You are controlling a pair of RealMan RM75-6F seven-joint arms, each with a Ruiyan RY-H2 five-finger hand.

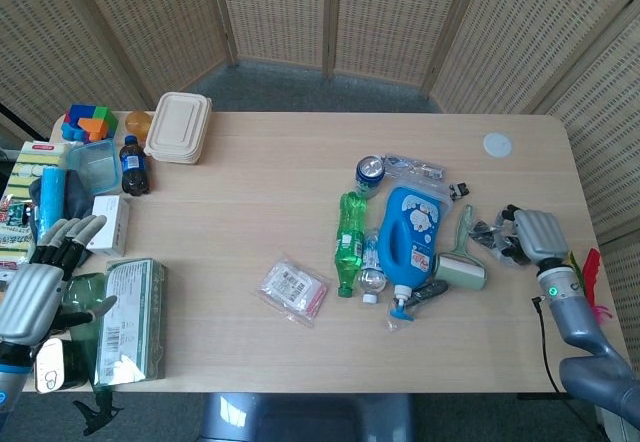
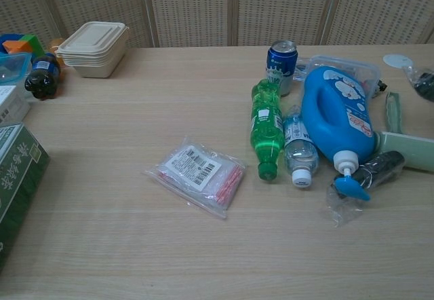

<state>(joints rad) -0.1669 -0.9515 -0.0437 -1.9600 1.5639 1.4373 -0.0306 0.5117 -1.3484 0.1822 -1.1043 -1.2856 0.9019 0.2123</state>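
From the head view, the right hand [image 1: 538,234] sits at the right edge of the pale wooden table [image 1: 260,192], its fingers curled down around a small clear plastic bag of dark bits [image 1: 497,240], which it grips and appears to hold just off the surface; the bag hangs on the hand's inner side, toward the centre of the table. Just beyond it in that direction lies a sage-green lint roller [image 1: 461,262] with its handle pointing away from the robot, then a blue detergent jug [image 1: 412,234] on its side, a clear water bottle [image 1: 371,264] and a green plastic bottle [image 1: 349,239], all flat and so unlikely to roll far. A colourful feather shuttlecock [image 1: 586,278] lies behind the right wrist. Far across the table, the left hand [image 1: 38,280] hovers with fingers spread and holding nothing, just beside a green printed carton [image 1: 132,317] and near a white box [image 1: 112,223]. In the chest view neither hand shows clearly; only the bag's crinkled edge [image 2: 421,83] enters at the right border, raised above the roller [image 2: 405,139], with the jug [image 2: 337,113] and a flat zip pouch with red contents [image 2: 196,174] lying well toward the middle.
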